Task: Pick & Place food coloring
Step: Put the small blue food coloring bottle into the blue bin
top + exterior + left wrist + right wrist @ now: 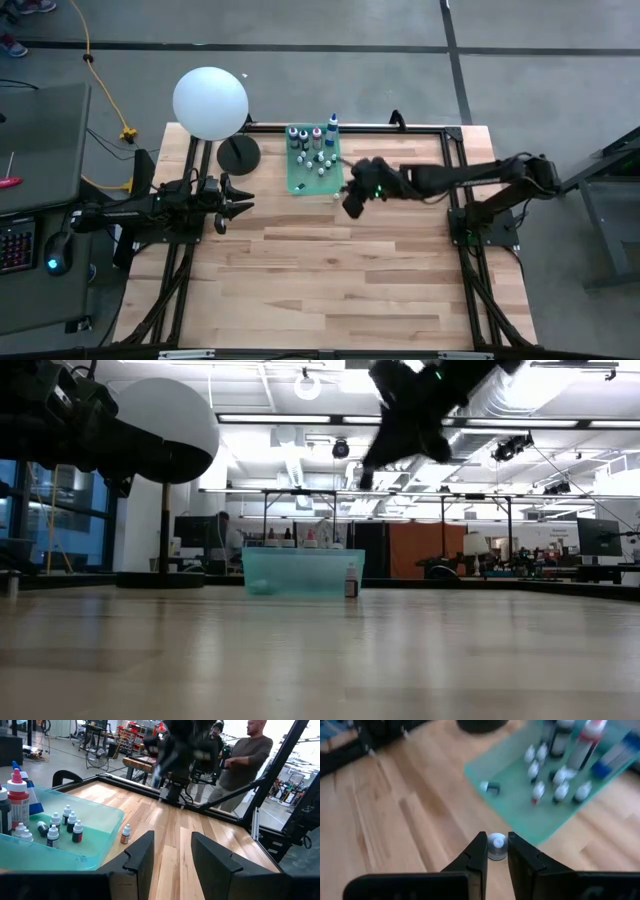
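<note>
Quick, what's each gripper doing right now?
Left gripper: open, empty.
Right gripper: holds the small white-capped bottle.

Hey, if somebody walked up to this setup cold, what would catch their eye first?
Probably the big white globe lamp at the table's back left corner. Next, the translucent green tray at the back middle, crowded with tiny white-capped food coloring bottles. Then the right gripper, raised over the wood beside the tray, its fingers either side of one small bottle's white cap.
</note>
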